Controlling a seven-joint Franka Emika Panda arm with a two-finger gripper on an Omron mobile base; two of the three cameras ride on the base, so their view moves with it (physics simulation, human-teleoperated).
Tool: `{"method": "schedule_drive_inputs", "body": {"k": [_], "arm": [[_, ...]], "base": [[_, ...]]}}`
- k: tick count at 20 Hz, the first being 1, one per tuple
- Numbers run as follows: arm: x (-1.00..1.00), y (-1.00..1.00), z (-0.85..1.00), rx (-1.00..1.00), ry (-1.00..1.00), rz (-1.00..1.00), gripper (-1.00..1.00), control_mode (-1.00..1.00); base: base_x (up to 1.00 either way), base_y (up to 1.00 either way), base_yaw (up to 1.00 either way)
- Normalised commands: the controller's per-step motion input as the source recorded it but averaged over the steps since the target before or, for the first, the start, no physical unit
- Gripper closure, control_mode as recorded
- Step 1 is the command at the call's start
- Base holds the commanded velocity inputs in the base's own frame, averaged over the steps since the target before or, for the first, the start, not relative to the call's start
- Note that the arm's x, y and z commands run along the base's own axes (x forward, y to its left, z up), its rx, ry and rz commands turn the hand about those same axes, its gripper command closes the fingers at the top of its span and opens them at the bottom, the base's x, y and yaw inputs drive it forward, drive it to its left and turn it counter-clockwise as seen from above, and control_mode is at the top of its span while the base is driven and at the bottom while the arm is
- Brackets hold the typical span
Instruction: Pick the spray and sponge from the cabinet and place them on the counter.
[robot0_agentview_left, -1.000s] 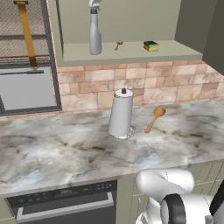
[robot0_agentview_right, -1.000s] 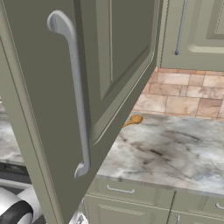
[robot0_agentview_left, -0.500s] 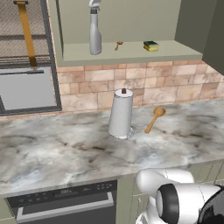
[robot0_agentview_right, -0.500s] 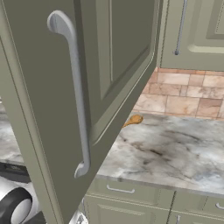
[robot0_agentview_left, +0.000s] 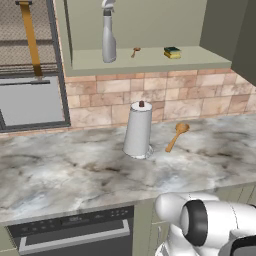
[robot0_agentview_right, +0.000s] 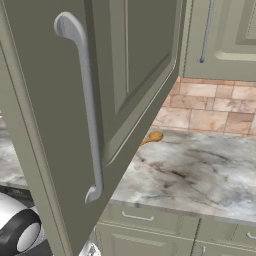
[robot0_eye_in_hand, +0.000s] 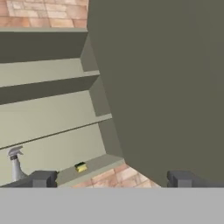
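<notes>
- You were at the reach step: the cabinet (robot0_agentview_left: 145, 57) stood open, with nothing yet lifted from its lower shelf and neither item on the bench (robot0_agentview_left: 75, 175).
- Your end effector (robot0_eye_in_hand: 111, 178) was released, its two dark fingertips (robot0_eye_in_hand: 43, 178) spread wide with nothing between them.
- The spray bottle (robot0_agentview_left: 108, 35) stood upright near the left end of the shelf; the sponge (robot0_agentview_left: 172, 52) lay well to its right on the same shelf, with a small brown object (robot0_agentview_left: 135, 51) between them.
- In the hand view, the spray bottle (robot0_eye_in_hand: 15, 165) sat at the lower left, just above the left fingertip, and the sponge (robot0_eye_in_hand: 80, 167) showed small and far off, nearer the middle. Both were well apart from the end effector, deeper into the cabinet.
- The open cabinet door (robot0_eye_in_hand: 166, 87) took up the right half of the hand view, and in the right base view the door (robot0_agentview_right: 90, 100) with its long bar handle (robot0_agentview_right: 85, 107) hung close in front of the camera.
- My judgement: your next move called for advancing toward the shelf, keeping left of the door edge, then lining the open fingertips up around the bottle's body.
- On the bench, the paper-towel roll (robot0_agentview_left: 138, 131) and wooden spoon (robot0_agentview_left: 177, 136) stood below the shelf; a set-down spot beside them looked free.
</notes>
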Motion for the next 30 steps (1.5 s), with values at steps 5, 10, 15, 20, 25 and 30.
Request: {"method": "schedule_drive_inputs", "body": {"k": [5,10,15,20,25,30], "arm": [[0.06,0.01,-0.15,-0.02,0.06,0.02,-1.00,-1.00],[0.00,0.25,-0.02,-0.03,-0.02,0.02,-1.00,-1.00],[0.31,0.25,0.08,0.00,-0.02,0.33,-1.00,-1.00],[0.25,0.03,0.24,0.00,0.09,0.44,-1.00,-1.00],[0.11,0.00,0.02,0.00,0.10,0.43,-1.00,-1.00],[0.17,0.02,0.00,-0.02,0.00,0.30,-1.00,-1.00]], "base": [[0.00,0.00,0.00],[0.00,0.00,0.00],[0.00,0.00,0.00],[0.00,0.00,0.00],[0.00,0.00,0.00],[0.00,0.00,0.00]]}}
